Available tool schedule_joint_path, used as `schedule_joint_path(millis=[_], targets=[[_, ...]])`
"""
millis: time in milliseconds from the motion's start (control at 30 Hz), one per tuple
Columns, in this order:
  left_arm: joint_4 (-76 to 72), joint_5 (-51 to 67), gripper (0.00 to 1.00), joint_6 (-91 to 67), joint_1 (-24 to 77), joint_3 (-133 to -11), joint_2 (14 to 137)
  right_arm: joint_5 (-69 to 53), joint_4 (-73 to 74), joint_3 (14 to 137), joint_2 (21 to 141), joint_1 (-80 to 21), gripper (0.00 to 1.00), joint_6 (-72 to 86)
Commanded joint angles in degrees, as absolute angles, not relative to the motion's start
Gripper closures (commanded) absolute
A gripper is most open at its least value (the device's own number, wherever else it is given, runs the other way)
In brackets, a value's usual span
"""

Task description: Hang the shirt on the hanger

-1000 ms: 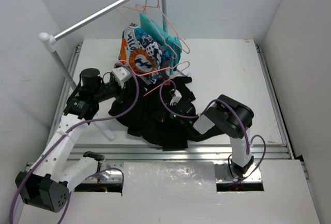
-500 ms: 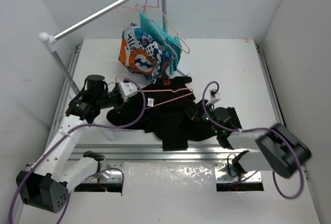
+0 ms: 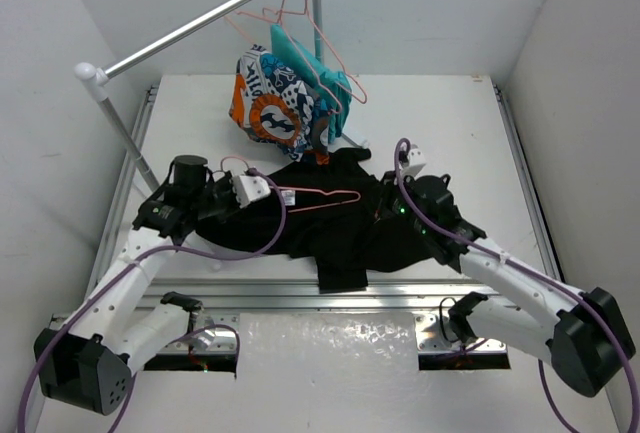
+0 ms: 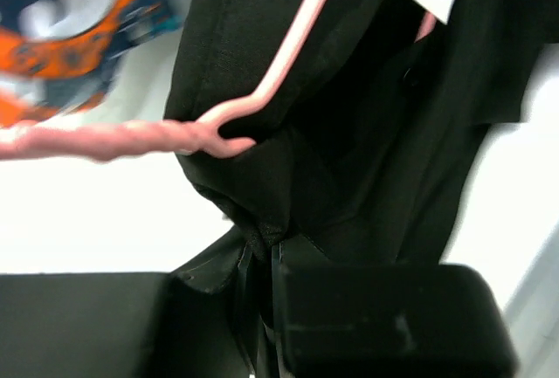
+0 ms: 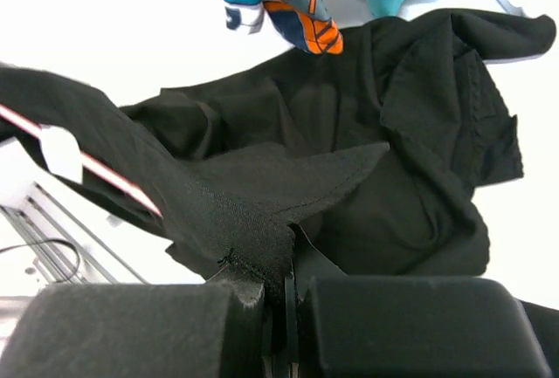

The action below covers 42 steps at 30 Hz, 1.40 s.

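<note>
The black shirt (image 3: 330, 233) is stretched across the middle of the table between both grippers. The pink wire hanger (image 3: 322, 196) lies at its upper part, partly inside the neck, near the white neck label (image 3: 289, 196). My left gripper (image 3: 268, 193) is shut on a fold of the shirt; the left wrist view shows the fabric (image 4: 367, 151) pinched at the gripper (image 4: 266, 260), with the hanger wire (image 4: 262, 90) just above. My right gripper (image 3: 382, 217) is shut on the shirt's right side; the right wrist view shows cloth (image 5: 393, 160) clamped at the gripper (image 5: 286, 291).
A metal clothes rail (image 3: 190, 28) crosses the back left on its slanted post (image 3: 125, 133). An orange-white-blue patterned garment (image 3: 270, 103), a teal garment (image 3: 310, 68) and spare pink hangers (image 3: 300, 13) hang from it, just behind the shirt. The table's metal edge rail (image 3: 300, 298) runs along the front.
My right arm has swung out to the right and extended, pulling the bunched shirt flatter and wider. My left gripper has shifted slightly right. The hanger now lies level on the shirt.
</note>
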<state>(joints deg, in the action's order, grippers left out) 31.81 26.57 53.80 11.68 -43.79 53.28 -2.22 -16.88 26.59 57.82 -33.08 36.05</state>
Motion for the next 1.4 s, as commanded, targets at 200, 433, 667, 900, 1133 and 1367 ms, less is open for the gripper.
schedule_joint_path(millis=[200,433,667,900,1133,1367], targets=[[18.4,-4.2,1.00,46.6,20.2,-42.0,53.1,7.1,4.0,40.4,62.3,-36.1,1.00,27.7],[14.8,-12.7,1.00,41.1,21.7,-42.9,56.1,22.6,12.3,49.2,67.7,-45.3,1.00,22.8],[17.5,-11.7,1.00,40.8,29.3,-42.8,57.1,28.4,11.2,56.1,77.8,-53.2,1.00,19.6],[22.6,0.2,1.00,36.2,31.9,-46.7,56.3,22.8,7.8,61.7,87.4,-58.5,1.00,17.4],[24.0,10.1,1.00,35.9,32.1,-46.8,55.3,19.0,-5.8,54.0,83.2,-62.1,1.00,10.5],[27.3,13.1,1.00,37.2,32.2,-46.4,55.5,22.2,-5.3,55.7,84.8,-62.1,1.00,7.1]])
